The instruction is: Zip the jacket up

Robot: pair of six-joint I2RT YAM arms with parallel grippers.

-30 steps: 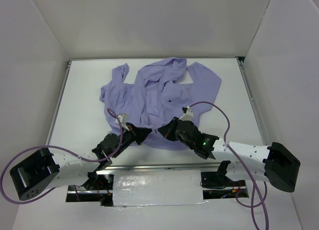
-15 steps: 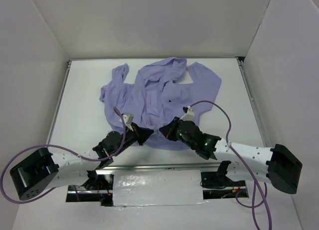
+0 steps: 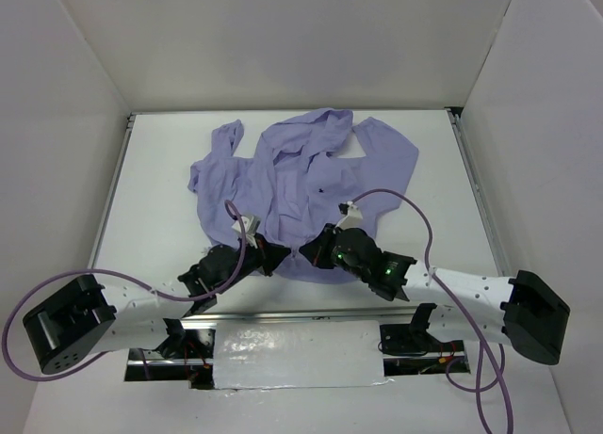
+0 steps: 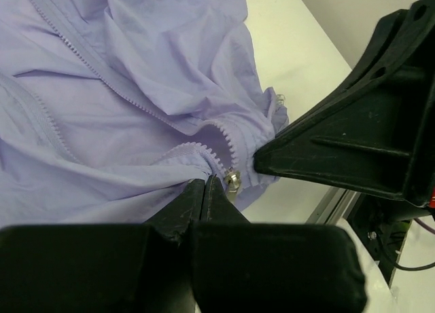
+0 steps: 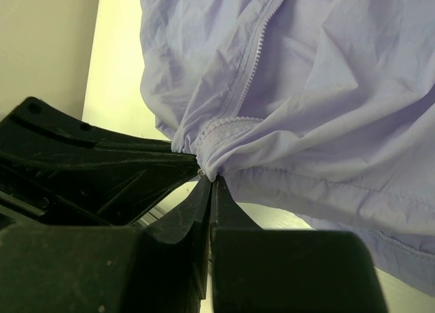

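The thin, crinkled lavender jacket (image 3: 311,166) lay spread on the smooth white table (image 3: 160,161), hood far, hem near. Its toothed zipper (image 4: 129,96) ended at a small metal slider (image 4: 233,180). The black left fingers (image 4: 180,204) pinched the hem beside it. The right fingers (image 5: 194,201) clamped the gathered hem opposite. The tiny dark chest mark (image 3: 323,190) was unreadable.

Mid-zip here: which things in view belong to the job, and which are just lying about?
Job: jacket, its zipper slider, left pincer and right pincer, both shut on its hem.
Lying about: purple cable, silver patch by the bases.
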